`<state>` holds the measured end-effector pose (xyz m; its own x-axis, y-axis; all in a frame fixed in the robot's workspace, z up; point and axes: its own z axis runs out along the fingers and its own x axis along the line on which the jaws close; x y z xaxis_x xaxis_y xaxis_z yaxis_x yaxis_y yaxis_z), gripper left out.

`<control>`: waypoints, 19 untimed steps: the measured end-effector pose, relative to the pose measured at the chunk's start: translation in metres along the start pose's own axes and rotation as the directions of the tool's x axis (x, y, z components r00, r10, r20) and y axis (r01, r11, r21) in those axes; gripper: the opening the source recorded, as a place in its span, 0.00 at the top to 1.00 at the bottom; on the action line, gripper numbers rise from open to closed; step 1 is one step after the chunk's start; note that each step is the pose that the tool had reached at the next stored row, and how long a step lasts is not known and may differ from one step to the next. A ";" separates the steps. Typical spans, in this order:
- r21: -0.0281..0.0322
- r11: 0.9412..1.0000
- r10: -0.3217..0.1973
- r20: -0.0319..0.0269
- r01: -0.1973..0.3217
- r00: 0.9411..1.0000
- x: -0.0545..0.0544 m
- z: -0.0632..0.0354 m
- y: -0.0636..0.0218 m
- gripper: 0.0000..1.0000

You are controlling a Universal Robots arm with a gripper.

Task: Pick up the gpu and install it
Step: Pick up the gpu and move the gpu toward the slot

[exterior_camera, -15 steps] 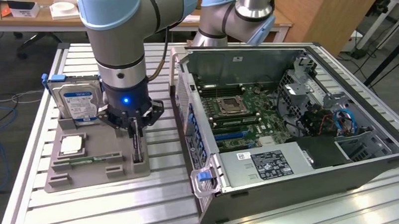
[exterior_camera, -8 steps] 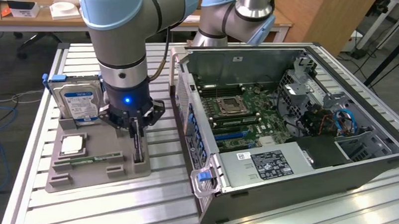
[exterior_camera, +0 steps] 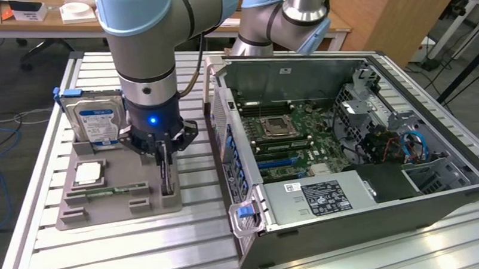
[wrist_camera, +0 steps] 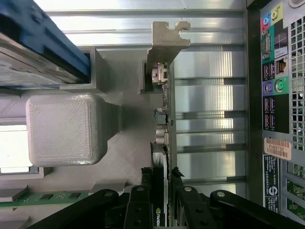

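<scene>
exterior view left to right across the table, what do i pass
blue-labelled silver hard drive → black gripper at the thin dark gpu card standing on edge → rear wall of the open black computer case → green motherboard → blue cables

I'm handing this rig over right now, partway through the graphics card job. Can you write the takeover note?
Gripper: lowered over the grey holder, jaws shut on the graphics card, one against each face.
Graphics card: standing on edge in its holder slot, on the side nearest the computer case, not yet lifted out. The hard drive stands at the holder's far end.
Done: the approach and the grasp.
Left: getting the card out of the holder and installing it in the open case.
</scene>
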<state>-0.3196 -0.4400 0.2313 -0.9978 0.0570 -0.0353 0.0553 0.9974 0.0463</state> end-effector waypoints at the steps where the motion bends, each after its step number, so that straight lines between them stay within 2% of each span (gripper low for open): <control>1: 0.000 1.000 0.000 0.000 0.000 1.000 0.000 0.0000 0.0000 0.74; 19: 0.000 1.000 0.000 0.000 0.000 1.000 0.000 0.0000 0.0000 0.74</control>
<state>-0.3196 -0.4400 0.2313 -0.9978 0.0570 -0.0353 0.0553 0.9974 0.0463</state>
